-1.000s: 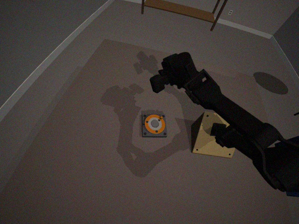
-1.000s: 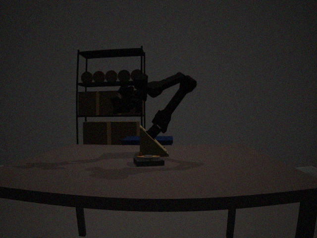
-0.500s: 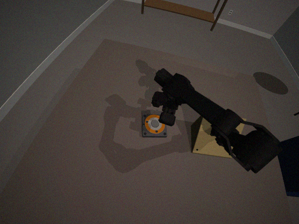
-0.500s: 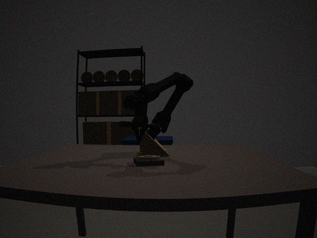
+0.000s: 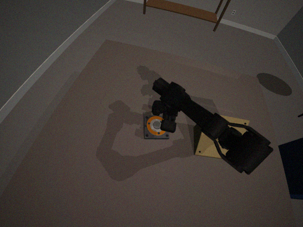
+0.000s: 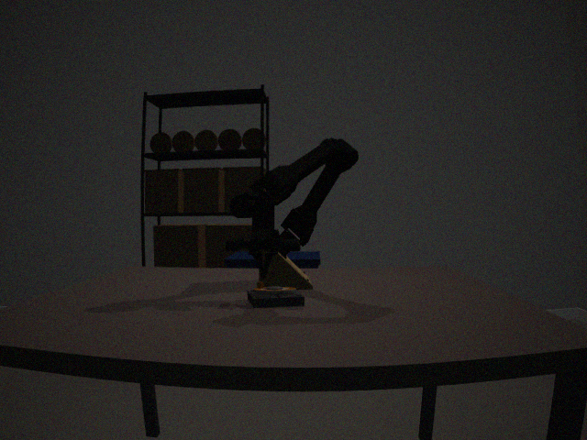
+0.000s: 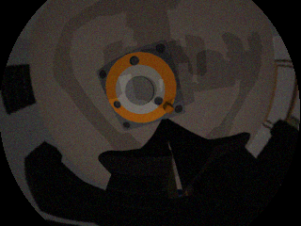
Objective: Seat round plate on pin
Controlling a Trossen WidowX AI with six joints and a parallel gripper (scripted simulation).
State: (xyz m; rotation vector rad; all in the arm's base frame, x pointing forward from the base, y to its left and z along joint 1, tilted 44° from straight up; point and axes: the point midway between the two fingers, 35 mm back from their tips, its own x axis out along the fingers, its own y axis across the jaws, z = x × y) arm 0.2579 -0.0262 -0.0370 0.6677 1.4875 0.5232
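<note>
With its fingers fully closed on nothing, the gripper (image 7: 171, 127) hovers at the near-right rim of the orange round plate (image 7: 117, 96) on its grey base (image 7: 176, 90); the approach step appears under way, and the next move calls for nudging the plate round until its hole meets the pin.

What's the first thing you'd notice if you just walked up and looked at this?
The bright orange round plate stands out most, lying on a dark square base in the middle of the table. Next is the big black robot arm reaching in over the yellow wedge-shaped block, with its gripper shut and empty just beside the plate.
</note>
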